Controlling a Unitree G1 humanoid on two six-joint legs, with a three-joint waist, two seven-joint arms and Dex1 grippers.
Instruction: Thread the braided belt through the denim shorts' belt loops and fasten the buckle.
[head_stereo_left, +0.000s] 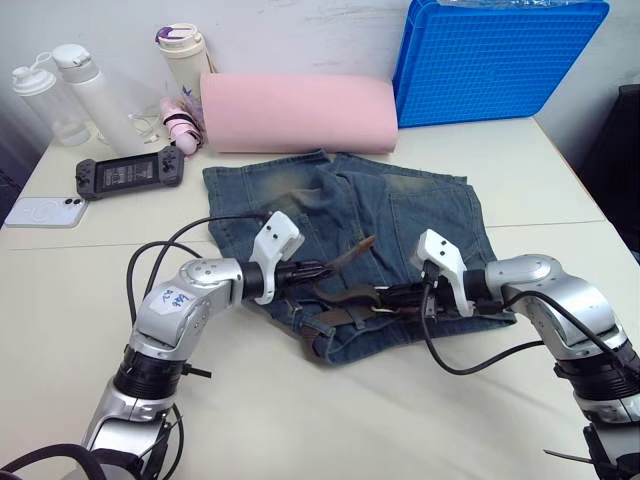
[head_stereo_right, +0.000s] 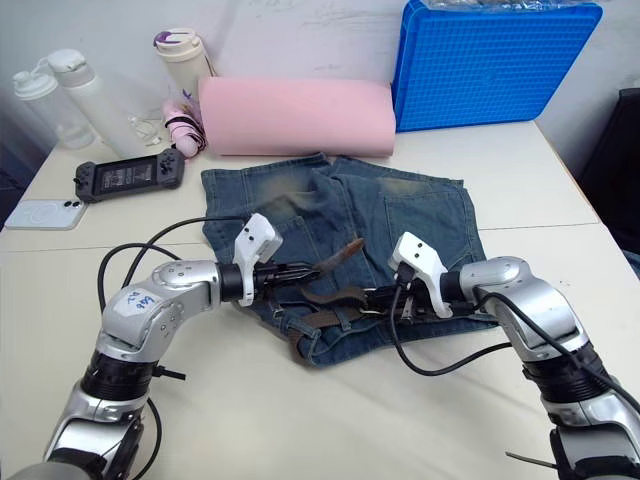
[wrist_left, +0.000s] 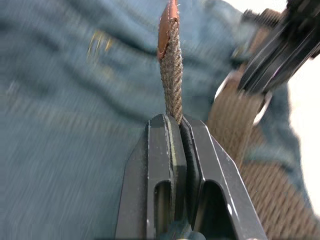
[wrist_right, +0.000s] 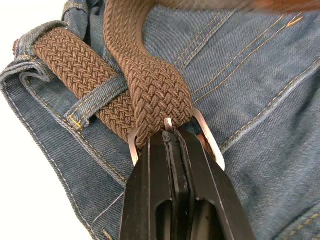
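Left pincer (wrist_left: 172, 145) clamping braided belt (wrist_right: 150, 85) (tip end), no legible labels

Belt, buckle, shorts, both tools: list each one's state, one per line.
braided belt: passed under a belt loop, strap run through the buckle, tip end raised.
buckle: on the shorts, strap through its frame, gripped.
denim shorts: lying flat on the table.
left tool: shut on the belt near its tip.
right tool: shut on the buckle.

One denim shorts (head_stereo_left: 340, 225), one braided belt (wrist_right: 150, 85), one pink roll (head_stereo_left: 298, 112), one blue crate (head_stereo_left: 495, 55), three bottles (head_stereo_left: 100, 95), one game controller (head_stereo_left: 130, 175), one phone (head_stereo_left: 45, 211).
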